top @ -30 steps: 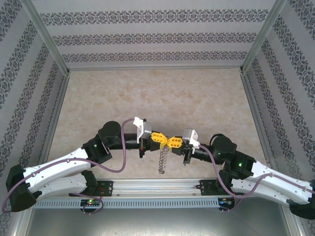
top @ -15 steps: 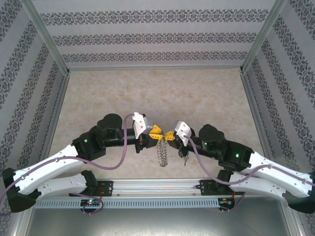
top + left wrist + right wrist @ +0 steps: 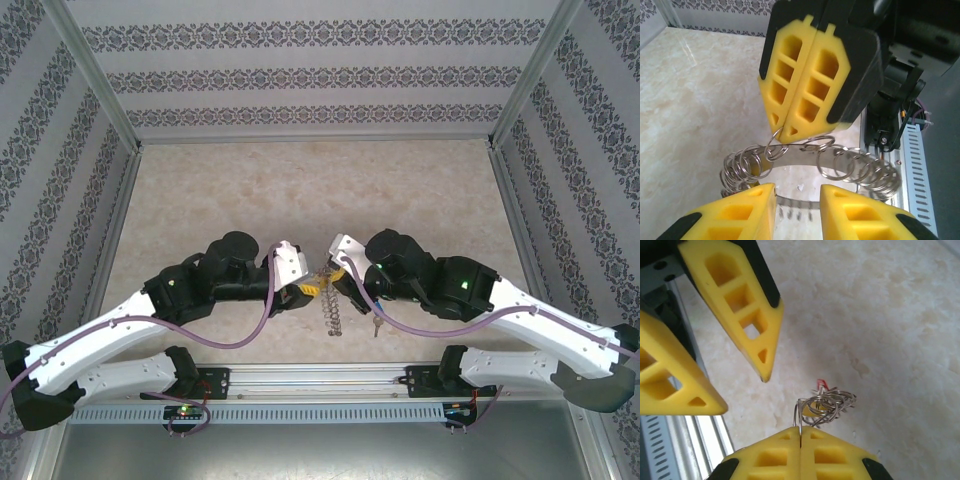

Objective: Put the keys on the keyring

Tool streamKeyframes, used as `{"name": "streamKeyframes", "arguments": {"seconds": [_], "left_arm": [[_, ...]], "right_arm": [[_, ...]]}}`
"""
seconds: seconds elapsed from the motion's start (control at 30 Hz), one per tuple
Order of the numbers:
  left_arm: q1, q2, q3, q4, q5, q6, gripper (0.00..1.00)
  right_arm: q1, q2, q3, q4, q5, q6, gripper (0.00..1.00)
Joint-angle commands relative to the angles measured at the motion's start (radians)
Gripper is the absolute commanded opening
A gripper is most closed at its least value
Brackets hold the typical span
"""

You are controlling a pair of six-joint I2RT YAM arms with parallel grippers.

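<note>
- The right gripper (image 3: pixel 785 129) has its yellow fingers pressed flat together, pinching one thin wire loop (image 3: pixel 774 142) at the very tip.
- That loop belongs to the keyring (image 3: pixel 800 166), a flat grey metal band fringed with many small wire loops.
- The keyring hangs from this pinch, and the left wrist camera sees its band running crosswise under the closed fingertips.
- The left gripper (image 3: pixel 742 392) is spread apart, its two yellow fingers on either side of an open gap.
- In the left wrist view the keyring's band crosses that gap, and neither finger is clamped on it.
- Seen from above, the two grippers meet tip to tip near the front middle of the pale marbled table (image 3: pixel 400 190).
- There the keyring dangles edge-on just below them, towards the metal rail (image 3: pixel 320 378) at the near edge.
- A small dark shape just to the right of the keyring, under the right arm, may be the keys (image 3: pixel 377 322); it is too small to be sure.
- From the right wrist, a sliver of red (image 3: pixel 821 385) shows behind the bunched loops.
</note>
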Motion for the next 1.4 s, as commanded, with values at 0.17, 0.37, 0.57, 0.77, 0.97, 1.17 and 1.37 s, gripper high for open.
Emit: {"name": "streamKeyframes", "arguments": {"seconds": [0.17, 0.37, 0.57, 0.77, 0.97, 1.17, 1.37], "left_arm": [[-0.004, -0.040, -0.025, 0.019, 0.080, 0.023, 0.29], [-0.004, -0.016, -0.022, 0.032, 0.121, 0.021, 0.29], [-0.004, -0.003, -0.025, 0.050, 0.126, 0.021, 0.29], [-0.004, 0.011, -0.024, 0.061, 0.136, 0.024, 0.23], [-0.004, 0.027, -0.019, 0.050, 0.155, 0.026, 0.06], [-0.004, 0.024, -0.030, 0.076, 0.186, 0.019, 0.00], [0.002, -0.045, -0.094, 0.228, 0.180, -0.057, 0.00]], "right_arm": [[0.009, 0.025, 0.065, -0.045, -0.138, -0.009, 0.00], [0.015, 0.034, 0.070, -0.032, -0.167, -0.015, 0.00], [0.020, 0.028, 0.069, -0.021, -0.199, -0.022, 0.00], [0.033, 0.020, 0.062, -0.017, -0.214, -0.039, 0.00], [0.034, 0.007, 0.059, -0.005, -0.216, -0.045, 0.00], [0.035, -0.012, 0.034, 0.025, -0.209, -0.051, 0.00], [0.022, -0.085, -0.052, 0.084, -0.156, -0.021, 0.36]]}}
